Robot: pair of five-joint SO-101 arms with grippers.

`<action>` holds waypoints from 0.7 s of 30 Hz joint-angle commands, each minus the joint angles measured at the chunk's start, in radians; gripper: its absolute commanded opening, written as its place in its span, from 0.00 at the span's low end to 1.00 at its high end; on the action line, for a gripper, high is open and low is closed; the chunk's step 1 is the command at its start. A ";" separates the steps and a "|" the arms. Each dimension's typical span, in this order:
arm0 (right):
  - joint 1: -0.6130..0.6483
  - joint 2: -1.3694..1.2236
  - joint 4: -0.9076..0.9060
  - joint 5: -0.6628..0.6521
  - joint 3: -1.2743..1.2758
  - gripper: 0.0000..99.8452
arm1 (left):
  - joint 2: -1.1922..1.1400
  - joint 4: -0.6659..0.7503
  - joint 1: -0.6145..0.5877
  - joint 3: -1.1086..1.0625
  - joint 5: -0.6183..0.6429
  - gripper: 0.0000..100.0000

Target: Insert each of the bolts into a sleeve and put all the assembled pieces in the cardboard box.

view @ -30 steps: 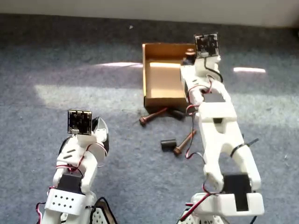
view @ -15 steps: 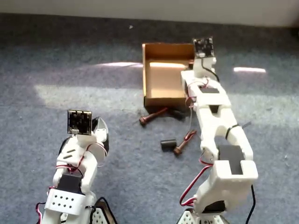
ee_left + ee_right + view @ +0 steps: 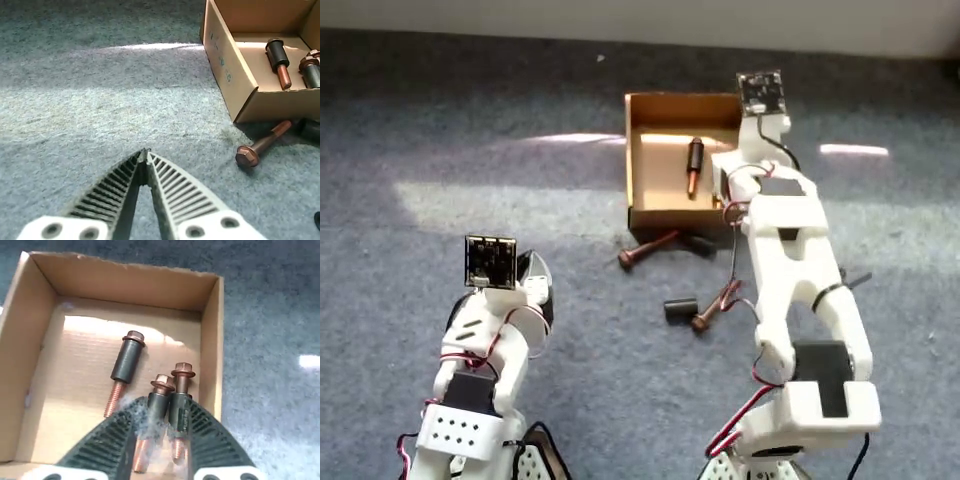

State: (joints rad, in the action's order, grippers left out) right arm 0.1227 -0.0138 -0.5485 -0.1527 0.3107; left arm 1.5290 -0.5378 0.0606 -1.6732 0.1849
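Shifted since 0.5 s ago on the right arm, uncovering the floor of the cardboard box [image 3: 632, 150]. Now showing inside: 3 sleeved bolts [image 3: 127, 360], 2 of them [image 3: 159, 402] [image 3: 181, 390] lying side by side between the spread fingers of the right gripper [image 3: 162, 402], part open, clamped on nothing. Same as before on the carpet [image 3: 75, 100] just outside the box: 2 bare bolts [image 3: 647, 248] [image 3: 713, 307] and 2 black sleeves [image 3: 680, 308]. No change at the left gripper [image 3: 145, 152], pinched fully closed, empty, low over the carpet.
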 commanded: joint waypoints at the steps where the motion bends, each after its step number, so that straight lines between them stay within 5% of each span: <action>1: 0.008 0.219 -0.194 0.003 -0.038 0.10 | 0.008 0.002 0.016 -0.031 -0.009 0.01; 9: 0.127 0.366 -0.572 -0.118 -0.035 0.10 | 0.008 0.002 0.016 -0.031 -0.009 0.01; 21: 0.183 0.214 -0.631 -0.229 -0.022 0.17 | 0.008 0.000 0.016 -0.031 -0.009 0.01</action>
State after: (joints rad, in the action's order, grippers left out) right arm 0.2931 0.2532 -1.1669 -0.3598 0.3092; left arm 1.5290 -0.5378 0.0606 -1.6732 0.1849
